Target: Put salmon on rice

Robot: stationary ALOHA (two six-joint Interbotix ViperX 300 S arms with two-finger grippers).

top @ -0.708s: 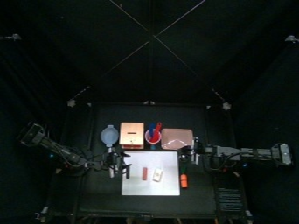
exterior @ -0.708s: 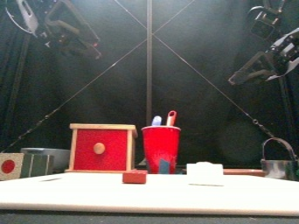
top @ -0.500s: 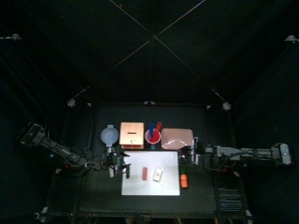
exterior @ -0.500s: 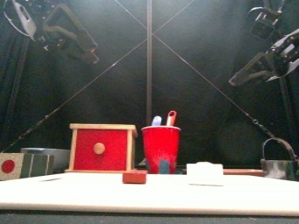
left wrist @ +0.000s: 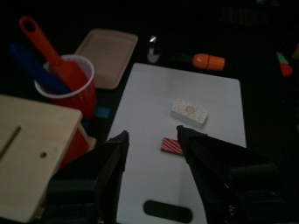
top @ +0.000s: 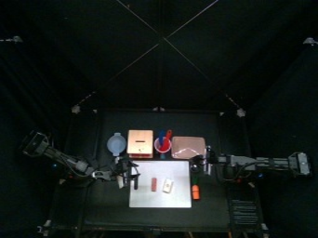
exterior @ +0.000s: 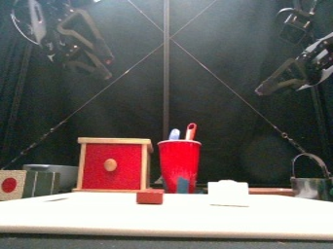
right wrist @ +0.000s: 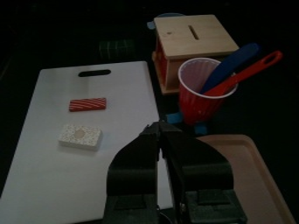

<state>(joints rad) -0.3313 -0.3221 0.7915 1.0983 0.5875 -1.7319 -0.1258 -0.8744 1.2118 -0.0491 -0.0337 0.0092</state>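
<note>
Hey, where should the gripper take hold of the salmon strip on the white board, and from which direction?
Probably from straight above, jaws across the narrow width at mid-length. The salmon lies flat on the white board, so its long side edges are the only faces to pinch. It sits apart from the rice, leaving room. The open left gripper hangs nearest.

Two black arms, jointed in chunky blocks, matte with dull grey glints along the edges. Left gripper (left wrist: 160, 162): two black jaws, tapering to narrow tips. Right gripper (right wrist: 165, 140): matching black jaws rising from a boxy black mount with moulded ridges. Thin dark cables looped along the upper links.
</note>
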